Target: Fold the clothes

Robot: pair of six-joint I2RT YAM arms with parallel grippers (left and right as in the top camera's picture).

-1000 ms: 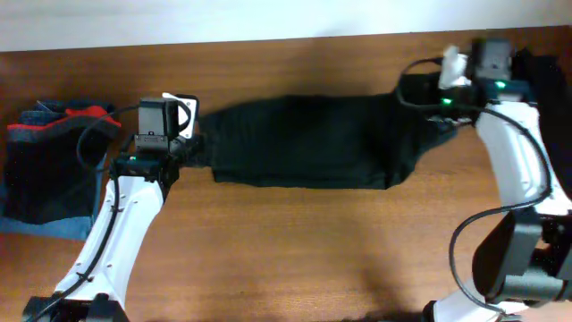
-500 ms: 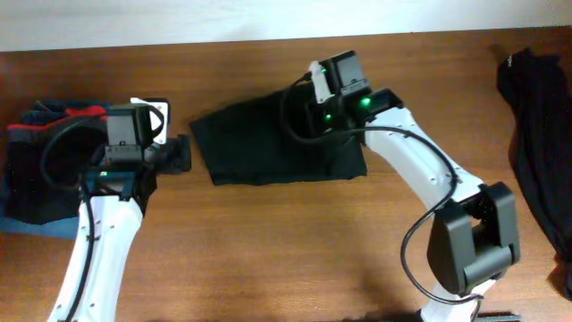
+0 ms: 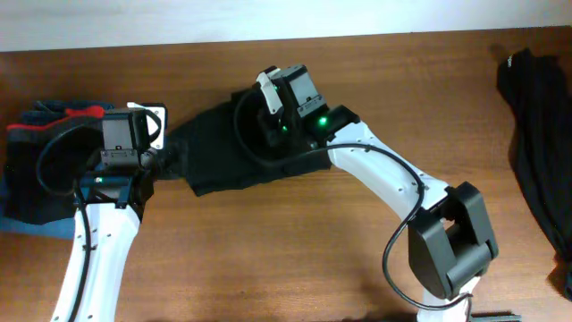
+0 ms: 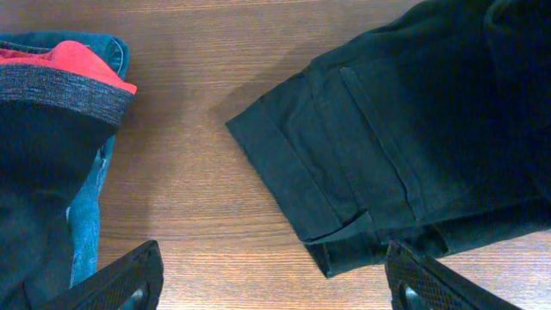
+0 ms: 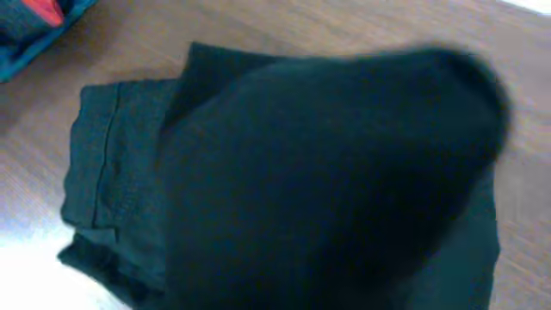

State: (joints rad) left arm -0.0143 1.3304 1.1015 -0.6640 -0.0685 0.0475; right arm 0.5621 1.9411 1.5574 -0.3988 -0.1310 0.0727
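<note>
"On the brown wooden tabletop (image 3: 295, 250), seen from overhead, where was the black folded garment of heavy cloth (image 3: 228, 161)?"

"Left of the middle, nearer the far edge than the near one. The left gripper (image 3: 170, 154) sat just beside its left end. The right gripper (image 3: 268, 118) was over its far part, dark against dark cloth, so from there I could not tell how its jaws stood."

"And the rest?"

"A stack of folded clothes (image 3: 45, 170), blue denim with red and black on top, lay at the left edge. A second dark crumpled cloth (image 3: 536, 134) ran along the right edge near the far right corner."

"What did the left wrist camera give?"

"Its two black textured fingers (image 4: 120, 280) stood wide apart at the bottom corners, holding nothing, with bare wood between them. The garment filled the right of that view, a stitched hem and seam running slantwise, one corner pointing toward the stack. The stack showed at the left: a red layer, a grey ribbed band, black cloth, and blue denim at its edge, apart from the garment."

"And the right wrist camera?"

"Mostly a blurred bulge of black cloth close to the lens, above the flat part of the garment, whose seamed end lay on the wood at the left. The fingers were hidden, so I could not tell whether they were clamped on the cloth."
</note>
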